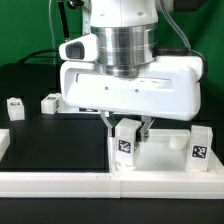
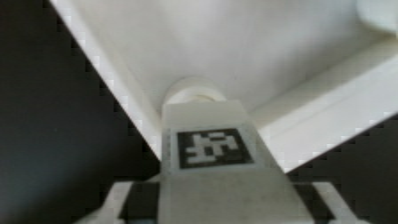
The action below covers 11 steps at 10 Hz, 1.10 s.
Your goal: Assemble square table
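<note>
White and bulky, the arm's hand hangs straight down over the exterior view's middle, wrist vertical. The gripper [image 1: 128, 127] points at the near corner of the tabletop [image 1: 160, 160].

The tabletop's raised rim runs along the front, just behind the long white border rail [image 1: 60, 182]. To the exterior view's left, two white legs lie on the black table [image 1: 55, 140]. These two loose legs [image 1: 14, 108] [image 1: 48, 101] sit well apart from the hand at the back.

The fingers [image 2: 121, 203] are clamped on an upright, tagged leg [image 1: 125, 146]. In the wrist view its tip sits over the tabletop's corner, seemingly touching it, though blur hides the contact.
</note>
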Tool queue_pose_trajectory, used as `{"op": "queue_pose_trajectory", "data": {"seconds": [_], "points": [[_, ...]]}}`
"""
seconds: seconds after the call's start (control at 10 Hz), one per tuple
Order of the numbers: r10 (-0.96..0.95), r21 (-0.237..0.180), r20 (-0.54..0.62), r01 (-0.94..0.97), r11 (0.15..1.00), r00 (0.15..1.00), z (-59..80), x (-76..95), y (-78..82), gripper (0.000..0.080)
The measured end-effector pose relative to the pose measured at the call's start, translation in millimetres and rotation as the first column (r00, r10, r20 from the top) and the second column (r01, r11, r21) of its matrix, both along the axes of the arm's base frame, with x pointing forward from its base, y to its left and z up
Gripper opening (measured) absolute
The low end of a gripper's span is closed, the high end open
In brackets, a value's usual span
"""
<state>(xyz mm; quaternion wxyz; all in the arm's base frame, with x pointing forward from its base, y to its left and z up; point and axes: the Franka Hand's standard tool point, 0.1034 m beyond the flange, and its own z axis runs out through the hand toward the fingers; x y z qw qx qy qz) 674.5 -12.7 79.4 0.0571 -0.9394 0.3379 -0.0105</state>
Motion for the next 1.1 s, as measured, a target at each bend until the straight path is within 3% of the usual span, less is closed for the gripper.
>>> {"op": "queue_pose_trajectory", "data": {"seconds": [0.2, 0.4, 0.5, 0.6, 0.8, 0.9, 1.0, 1.1], "points": [[-0.333, 0.035, -0.019, 0.334, 0.942, 0.943, -0.3, -2.4, -0.1, 0.0292], [-0.616, 0.083, -0.079, 0.621, 0.779, 0.784, -0.8, -4.1, 1.6, 0.0294], [-0.737, 0.118, -0.133, 0.749, 0.653, 0.663, -1.2, -4.2, 1.0, 0.0294], [-0.744, 0.118, -0.136, 0.756, 0.644, 0.655, -1.2, -4.2, 1.2, 0.0294], [-0.707, 0.117, -0.123, 0.717, 0.687, 0.697, -1.6, -4.6, 1.9, 0.0294], [-0.553, 0.085, -0.084, 0.559, 0.825, 0.829, -1.7, -6.9, 3.1, 0.0479], [-0.350, 0.067, -0.060, 0.353, 0.933, 0.935, -0.6, -7.8, 5.2, 0.0479], [-0.248, 0.065, -0.051, 0.251, 0.966, 0.967, -0.1, -8.5, 6.0, 0.0607]]}}
